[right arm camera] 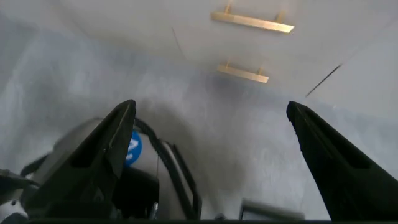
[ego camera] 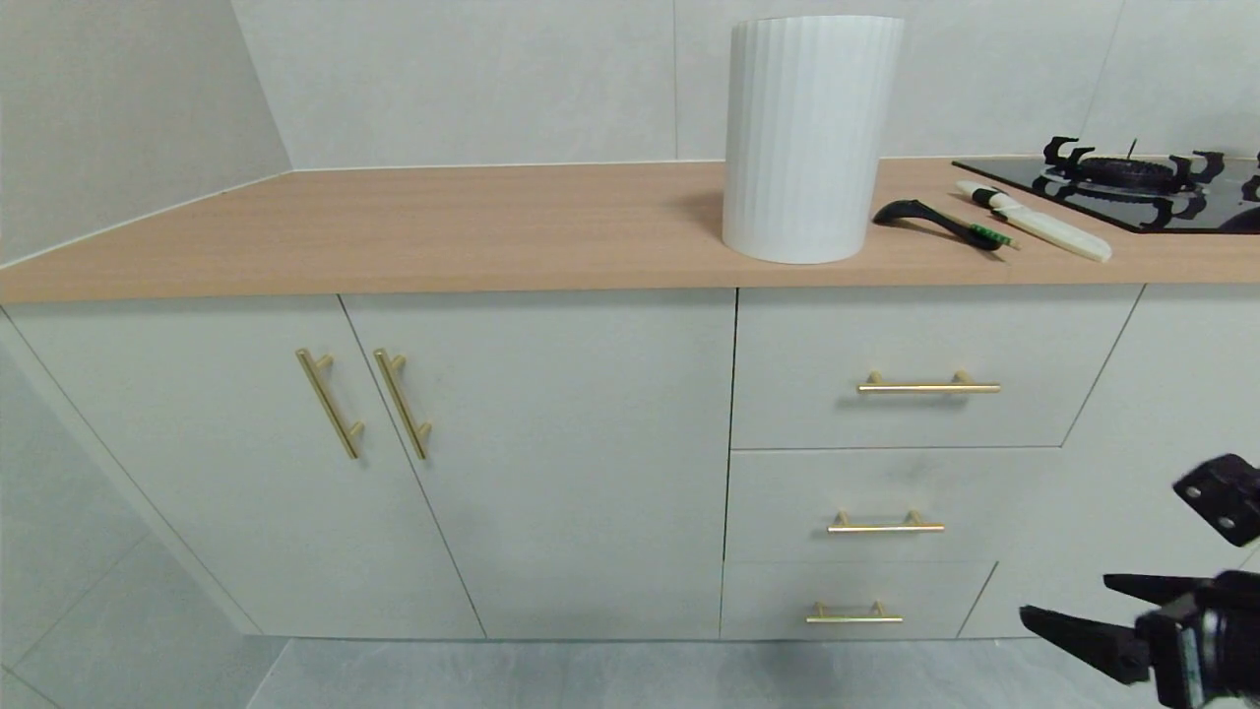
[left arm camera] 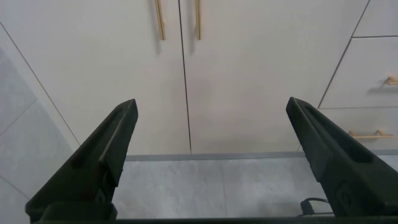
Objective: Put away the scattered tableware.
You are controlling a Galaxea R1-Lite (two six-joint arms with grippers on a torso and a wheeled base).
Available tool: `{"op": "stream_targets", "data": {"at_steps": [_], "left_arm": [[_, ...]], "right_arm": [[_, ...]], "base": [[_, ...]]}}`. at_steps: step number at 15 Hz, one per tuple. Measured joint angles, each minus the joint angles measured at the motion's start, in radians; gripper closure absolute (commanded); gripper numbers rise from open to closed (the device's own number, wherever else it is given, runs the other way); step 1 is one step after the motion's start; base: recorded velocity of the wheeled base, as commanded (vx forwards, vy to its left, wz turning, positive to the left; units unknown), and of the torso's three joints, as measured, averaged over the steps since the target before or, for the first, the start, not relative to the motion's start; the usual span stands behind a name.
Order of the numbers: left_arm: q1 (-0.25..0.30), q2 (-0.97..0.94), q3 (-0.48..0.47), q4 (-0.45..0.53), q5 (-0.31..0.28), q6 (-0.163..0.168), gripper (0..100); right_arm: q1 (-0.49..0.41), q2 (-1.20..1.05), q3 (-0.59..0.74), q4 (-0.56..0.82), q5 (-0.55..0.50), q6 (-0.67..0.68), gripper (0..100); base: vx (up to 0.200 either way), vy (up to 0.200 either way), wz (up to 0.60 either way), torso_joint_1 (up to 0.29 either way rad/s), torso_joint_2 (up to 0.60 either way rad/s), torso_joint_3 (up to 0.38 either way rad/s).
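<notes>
spoon bowl left, handle right; knife alongside, diagonal.

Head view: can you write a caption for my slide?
White ribbed container, black utensil and white knife wait on the wooden counter above closed drawers.

Wooden worktop, pale cabinet doors and three drawers with brass bar handles, grey tiled wall, grey tiled floor, black hob
</notes>
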Motion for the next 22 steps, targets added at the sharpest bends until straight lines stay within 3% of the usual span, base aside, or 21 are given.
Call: {"op": "stream_targets", "data": {"at_steps": [6,16,19,22], "left_arm": [[0.000,0.000,0.000,0.000,0.000,0.000,0],[0.000,0.000,0.000,0.000,0.000,0.000,0],[0.000,0.000,0.000,0.000,0.000,0.000,0],[0.000,0.000,0.000,0.000,0.000,0.000,0]], "right_arm": [[-0.009,0.408,-0.267,-0.054,-0.028,-0.001,0],[-0.012,0.652,-0.288,-0.219,-0.127,0.008,0],[-0.009,0.766,-0.287,-0.361,-0.181,0.051,0],[-0.007,0.895,-0.290,-0.590,-0.250,0.097,0]], "base": [[0.000,0.000,0.00,0.000,0.00,0.000],[0.000,0.000,0.00,0.000,0.00,0.000],[0.000,0.000,0.00,0.000,0.00,0.000],[0.000,0.000,0.00,0.000,0.00,0.000]]}}
